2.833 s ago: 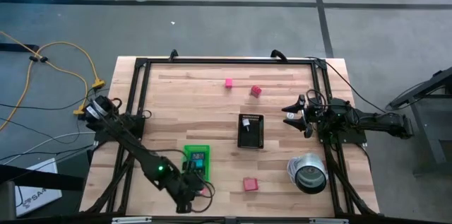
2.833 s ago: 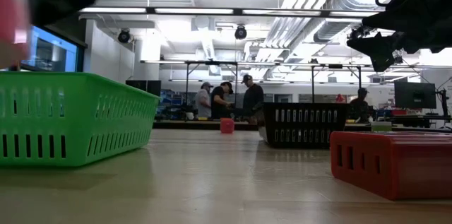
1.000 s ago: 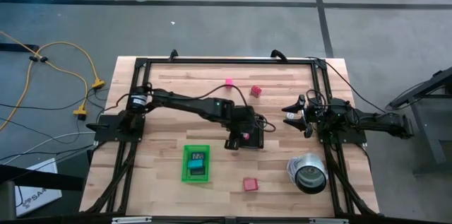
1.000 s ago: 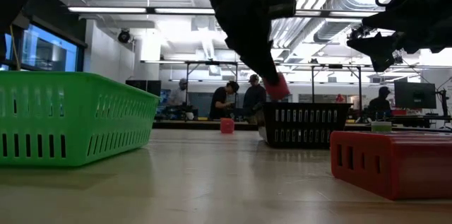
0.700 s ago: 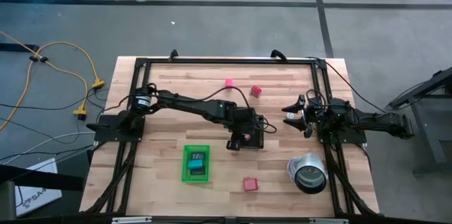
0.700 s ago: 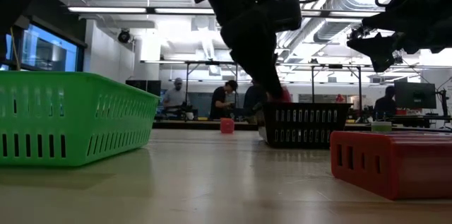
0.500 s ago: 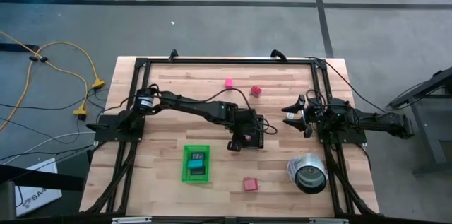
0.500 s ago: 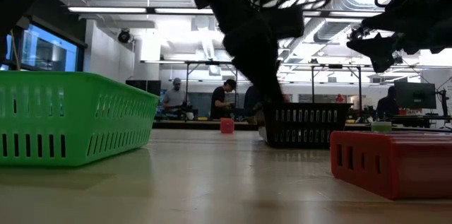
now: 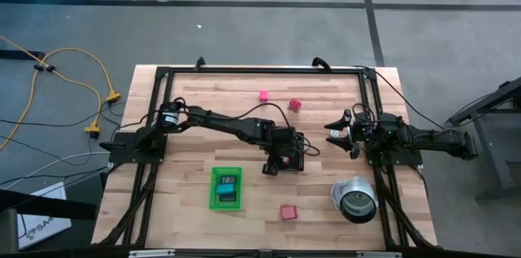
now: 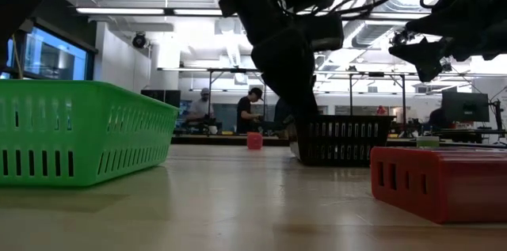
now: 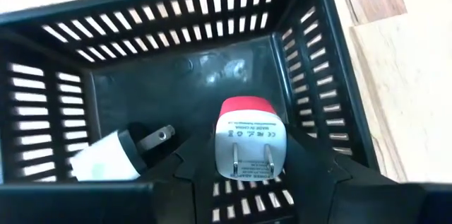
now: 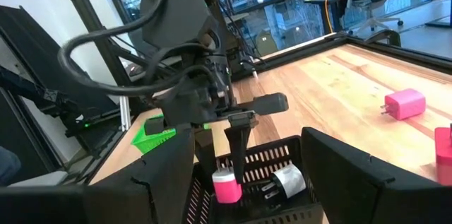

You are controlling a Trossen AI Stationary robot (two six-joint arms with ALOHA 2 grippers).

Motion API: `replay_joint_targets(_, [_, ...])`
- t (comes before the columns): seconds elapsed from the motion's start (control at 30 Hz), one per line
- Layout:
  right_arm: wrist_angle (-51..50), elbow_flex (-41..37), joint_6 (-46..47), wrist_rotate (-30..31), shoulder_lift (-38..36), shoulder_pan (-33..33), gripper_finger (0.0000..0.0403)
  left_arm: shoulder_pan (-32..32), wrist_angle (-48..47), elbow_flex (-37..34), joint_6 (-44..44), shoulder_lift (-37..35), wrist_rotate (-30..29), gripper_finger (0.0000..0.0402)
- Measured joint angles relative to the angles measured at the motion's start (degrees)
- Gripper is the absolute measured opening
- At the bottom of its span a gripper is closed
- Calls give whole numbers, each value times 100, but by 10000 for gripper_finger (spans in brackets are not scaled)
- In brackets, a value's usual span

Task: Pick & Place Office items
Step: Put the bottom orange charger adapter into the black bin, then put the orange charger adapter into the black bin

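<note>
My left gripper (image 9: 281, 160) reaches down into the black basket (image 9: 291, 150), shut on a red-and-white plug adapter (image 11: 248, 139). A white-and-black plug (image 11: 113, 157) lies on the basket floor beside it. Other office items lie on the table: a pink piece (image 9: 264, 94) and a red one (image 9: 294, 104) at the far side, and another red one (image 9: 287, 211) near the front. My right gripper (image 9: 338, 132) waits open at the table's right side, with nothing between its fingers. My left gripper pinches the adapter's body (image 11: 224, 155) by two opposite sides between its fingers (image 12: 236, 150), at their free ends. The fingers slant down from above, coming from the table's left. The adapter hangs inside the basket, its prongs facing back up toward the wrist. Whether it touches the floor, I cannot tell.
A green tray (image 9: 227, 187) with small pieces in it stands left of the basket, toward the front. A shiny silver can (image 9: 356, 199) lies at the front right. A dark frame (image 9: 260, 69) runs along the table's edges. People stand in the room beyond (image 10: 253, 112).
My left gripper has gone down into the black basket, still shut on the adapter. In the low view the adapter has sunk from above the basket's rim to behind its wall.
</note>
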Motion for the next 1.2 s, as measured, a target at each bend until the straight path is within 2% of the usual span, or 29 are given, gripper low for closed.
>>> replay_joint_targets(0.27, [0, 1, 1, 0, 0, 0, 248, 0, -56, 0, -165, 0, 4, 180])
replay_joint_targets(0.97, [0, 0, 2, 0, 0, 0, 248, 0, -11, 0, -267, -4, 35, 189])
replay_joint_targets(1.2, [0, 1, 2, 0, 0, 0, 248, 22, 43, 85, -183, -72, 216, 189])
